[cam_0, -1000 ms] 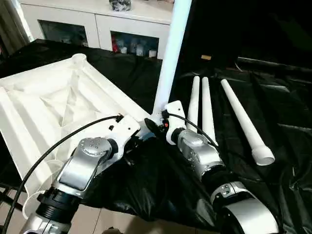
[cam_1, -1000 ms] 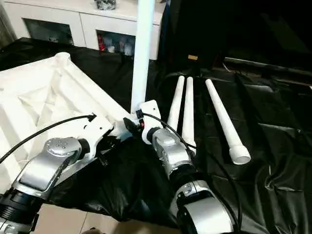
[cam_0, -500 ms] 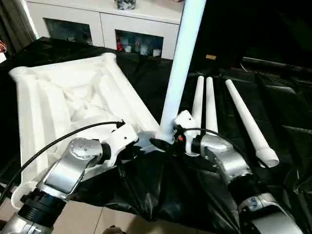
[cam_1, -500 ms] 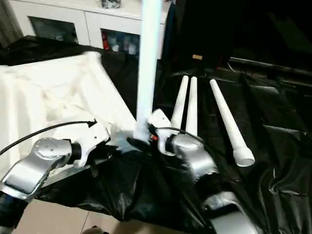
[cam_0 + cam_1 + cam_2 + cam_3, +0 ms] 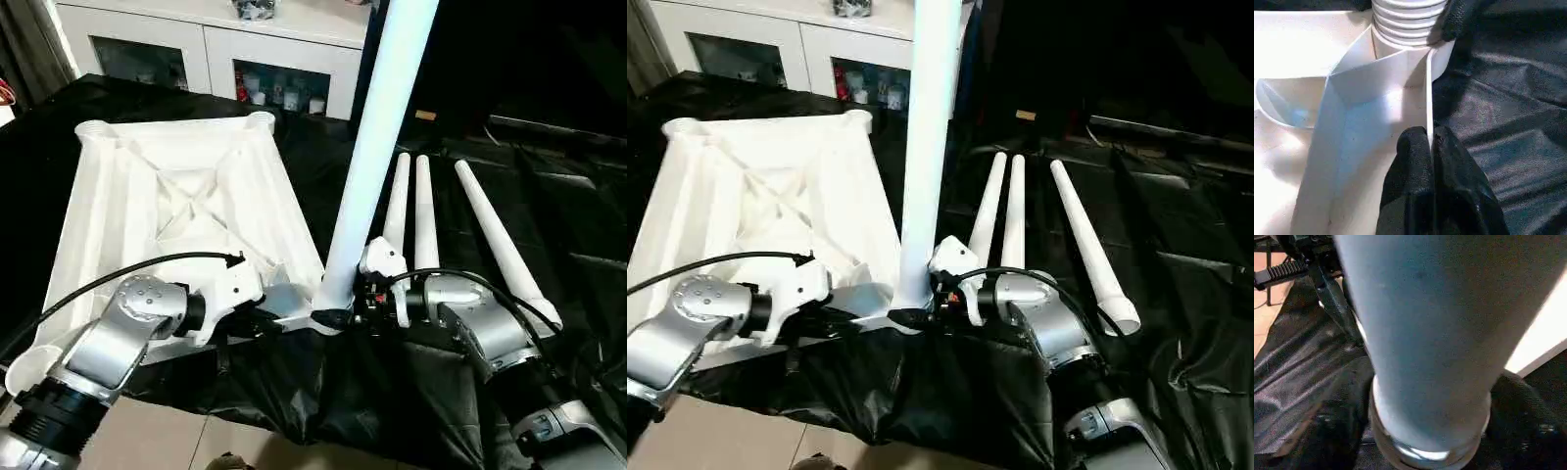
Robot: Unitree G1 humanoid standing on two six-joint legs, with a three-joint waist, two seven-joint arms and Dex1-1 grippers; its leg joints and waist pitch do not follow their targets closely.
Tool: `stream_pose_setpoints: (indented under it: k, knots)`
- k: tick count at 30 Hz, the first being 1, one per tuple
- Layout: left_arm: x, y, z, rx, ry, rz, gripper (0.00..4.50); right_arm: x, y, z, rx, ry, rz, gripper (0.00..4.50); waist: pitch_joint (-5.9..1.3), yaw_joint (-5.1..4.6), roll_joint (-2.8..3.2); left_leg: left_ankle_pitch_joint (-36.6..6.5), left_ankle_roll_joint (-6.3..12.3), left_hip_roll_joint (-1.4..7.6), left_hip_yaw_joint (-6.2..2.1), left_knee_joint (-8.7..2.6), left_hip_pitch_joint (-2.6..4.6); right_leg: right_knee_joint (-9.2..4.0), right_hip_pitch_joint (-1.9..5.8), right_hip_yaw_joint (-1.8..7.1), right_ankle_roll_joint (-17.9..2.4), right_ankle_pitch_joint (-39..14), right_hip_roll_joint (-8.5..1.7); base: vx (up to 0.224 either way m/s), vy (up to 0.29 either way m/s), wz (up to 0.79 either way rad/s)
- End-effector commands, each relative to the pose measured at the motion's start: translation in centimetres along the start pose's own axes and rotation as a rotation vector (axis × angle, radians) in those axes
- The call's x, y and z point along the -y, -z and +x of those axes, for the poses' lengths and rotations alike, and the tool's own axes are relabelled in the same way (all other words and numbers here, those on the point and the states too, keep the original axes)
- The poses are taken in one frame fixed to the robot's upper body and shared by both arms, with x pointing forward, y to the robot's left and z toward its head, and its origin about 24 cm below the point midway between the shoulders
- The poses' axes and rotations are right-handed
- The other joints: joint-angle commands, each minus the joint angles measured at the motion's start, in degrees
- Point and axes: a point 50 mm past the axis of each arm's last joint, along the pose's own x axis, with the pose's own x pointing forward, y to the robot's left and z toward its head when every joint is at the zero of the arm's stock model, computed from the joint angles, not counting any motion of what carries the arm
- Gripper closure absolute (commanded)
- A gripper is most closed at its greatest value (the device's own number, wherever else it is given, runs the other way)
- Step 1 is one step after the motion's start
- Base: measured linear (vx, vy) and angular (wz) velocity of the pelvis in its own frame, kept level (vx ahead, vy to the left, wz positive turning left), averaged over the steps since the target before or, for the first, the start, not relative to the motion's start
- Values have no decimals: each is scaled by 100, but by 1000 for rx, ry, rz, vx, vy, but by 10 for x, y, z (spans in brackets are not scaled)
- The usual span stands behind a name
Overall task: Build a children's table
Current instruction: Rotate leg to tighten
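Observation:
The children's table top (image 5: 176, 196) lies upside down on black cloth, ribbed underside up. One white leg (image 5: 377, 147) stands upright in its near right corner socket. Its ribbed lower end (image 5: 1405, 19) sits in that socket. My left gripper (image 5: 1431, 142) is shut on the thin rim wall of the top beside that corner. My right gripper (image 5: 338, 315) reaches in from the right, its black fingers closed round the foot of the leg (image 5: 1425, 333). Three more legs (image 5: 423, 211) lie side by side on the cloth to the right.
A white cabinet (image 5: 216, 39) with glass doors stands behind the work. Round sockets (image 5: 93, 129) mark the top's far corners. Crumpled black cloth (image 5: 549, 176) covers the surface, and its near edge hangs over bare floor (image 5: 157, 441).
The table top has turned on the cloth, its far end swinging right. My right forearm has swung out to the right, still at the leg's foot. The left gripper keeps its hold on the rim.

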Motion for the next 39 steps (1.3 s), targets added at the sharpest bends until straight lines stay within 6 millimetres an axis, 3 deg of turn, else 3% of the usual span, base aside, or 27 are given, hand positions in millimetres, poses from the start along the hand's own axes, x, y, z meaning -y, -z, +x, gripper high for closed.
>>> stream_pose_setpoints:
  k: [1,7,12,14,15,17,18,22,23,24,25,27,30,39]
  knots:
    - [-3,-8,-1,11,5,34,450,-8,0,6,-13,-66,-5,161,-345,-12,105,-1218,-49,297,-99,-472,55,-488,214,320,-1167,-982,-501,0,0,0]
    - [-5,-5,-2,12,-34,11,450,-10,4,12,-4,-40,30,175,-342,-14,103,-1204,-51,300,-98,-473,50,-492,215,321,-1160,-1001,-507,0,0,0]
    - [-10,-8,7,51,-163,-51,450,9,8,27,19,242,85,176,-319,-57,102,-1480,-213,292,-108,-493,65,-537,180,325,-1083,-1580,-527,0,0,0]
    - [-12,-11,13,55,-243,-95,450,19,9,36,29,398,160,177,-302,-170,112,-1700,-360,295,-144,-518,52,-554,168,312,-1029,-2008,-539,0,0,0]
    - [-12,-14,18,56,-289,-122,450,19,9,45,46,448,206,177,-318,-200,129,-1691,-383,287,-163,-521,29,-562,203,310,-959,-2089,-553,0,0,0]
    - [-11,-20,26,66,-370,-170,450,16,7,62,59,525,276,177,-305,-218,119,-1728,-376,291,-160,-524,44,-586,165,311,-914,-2108,-536,0,0,0]
    - [-11,-20,26,66,-372,-171,450,16,7,62,59,527,278,177,-318,-219,121,-1718,-375,292,-151,-507,65,-576,154,321,-931,-2051,-540,0,0,0]
    - [-6,-33,37,105,-402,-190,450,9,3,81,78,549,306,177,-356,-192,115,-1232,-208,276,-115,-485,23,-507,202,324,-1047,-1126,-504,0,0,0]
    - [-4,-36,39,117,-392,-183,450,8,1,84,79,551,299,142,-355,-192,122,-1203,-200,277,-115,-485,19,-503,203,323,-1056,-1058,-503,0,0,0]
    - [-2,-39,41,125,-384,-181,450,8,1,86,79,560,293,121,-359,-191,82,-1171,-178,277,-102,-479,23,-505,202,322,-1061,-984,-495,0,0,0]
    - [-1,-40,41,129,-378,-175,450,8,-1,87,90,549,304,107,-365,-189,103,-1055,-151,270,-101,-476,15,-480,213,320,-1093,-782,-493,0,0,0]
    - [1,-41,41,134,-359,-157,450,8,-3,88,98,539,293,107,-371,-183,96,-962,-82,266,-93,-471,18,-470,228,317,-1118,-598,-489,0,0,0]
    - [3,-39,39,133,-326,-131,450,10,-6,85,103,521,256,73,-385,-172,106,-783,-34,262,-86,-458,3,-437,247,317,-1149,-272,-482,0,0,0]
    - [8,-27,26,114,-169,-68,450,13,-5,57,84,335,85,73,-362,-150,124,-1032,-3,278,-81,-467,29,-478,235,319,-1170,-556,-478,0,0,0]
